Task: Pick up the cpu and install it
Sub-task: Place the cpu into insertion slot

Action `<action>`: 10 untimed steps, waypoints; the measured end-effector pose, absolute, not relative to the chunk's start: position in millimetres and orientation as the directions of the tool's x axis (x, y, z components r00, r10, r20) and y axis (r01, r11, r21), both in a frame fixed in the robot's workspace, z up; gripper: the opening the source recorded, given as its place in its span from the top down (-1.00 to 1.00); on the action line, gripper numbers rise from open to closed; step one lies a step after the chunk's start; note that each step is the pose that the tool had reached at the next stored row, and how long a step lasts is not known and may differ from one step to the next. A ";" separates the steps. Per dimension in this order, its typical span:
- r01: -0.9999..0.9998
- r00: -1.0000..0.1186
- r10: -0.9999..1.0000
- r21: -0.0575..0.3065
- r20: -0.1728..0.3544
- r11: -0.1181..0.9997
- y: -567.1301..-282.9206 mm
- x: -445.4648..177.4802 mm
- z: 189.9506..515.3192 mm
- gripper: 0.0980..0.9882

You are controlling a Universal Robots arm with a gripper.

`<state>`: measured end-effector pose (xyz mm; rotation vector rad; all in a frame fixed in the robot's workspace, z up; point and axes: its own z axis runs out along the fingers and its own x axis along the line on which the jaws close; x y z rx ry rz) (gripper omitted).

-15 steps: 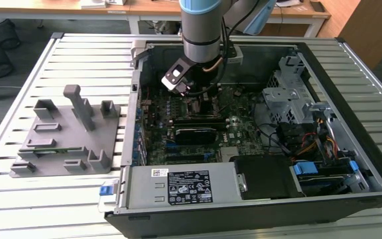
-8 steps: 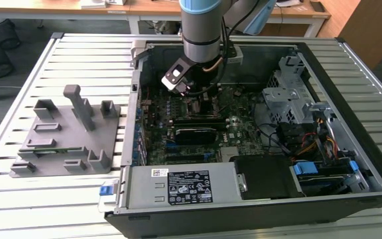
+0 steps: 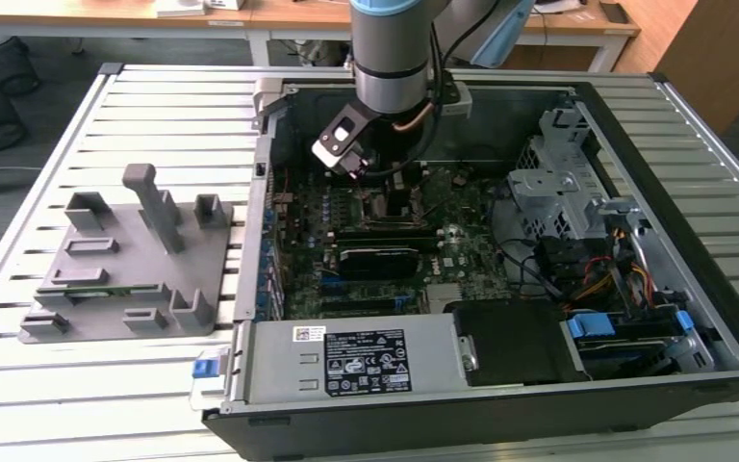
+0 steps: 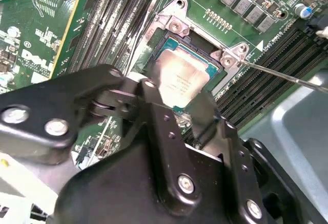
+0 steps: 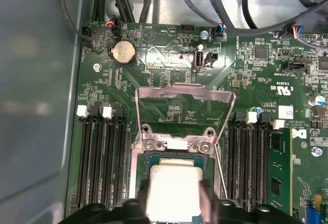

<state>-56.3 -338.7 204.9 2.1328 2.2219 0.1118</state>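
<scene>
The cpu (image 4: pixel 182 78) (image 5: pixel 174 193), a small square chip with a silvery top, lies level in the black-and-metal socket frame (image 4: pixel 177 26) (image 5: pixel 154 144) on the green motherboard. My gripper (image 4: pixel 178 98) (image 5: pixel 174 198) straddles it, one black finger against each of two opposite edges. The socket's metal cover plate (image 5: pixel 182 106) stands flipped open beyond the chip, and a thin wire lever (image 4: pixel 287 75) sticks out beside it. In the exterior view the arm reaches straight down into the open computer case, with the gripper (image 3: pixel 389 197) low over the board's middle.
Black memory slots (image 5: pixel 100 162) flank the socket, and a green memory stick (image 5: pixel 279 167) sits in one. The case wall (image 5: pixel 36 106) rises close by. A drive cage (image 3: pixel 556 183), cables (image 3: pixel 600 279) and power supply (image 3: pixel 344 361) crowd the case. A grey fixture (image 3: pixel 126 260) lies on the slatted table.
</scene>
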 end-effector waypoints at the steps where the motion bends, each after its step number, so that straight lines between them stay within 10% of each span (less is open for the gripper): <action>1: 0.995 -0.041 0.999 0.093 0.007 0.040 -338.7 -56.2 205.5 0.16; 10: 0.995 -0.041 0.999 0.088 0.007 0.040 -338.7 -55.9 210.0 0.95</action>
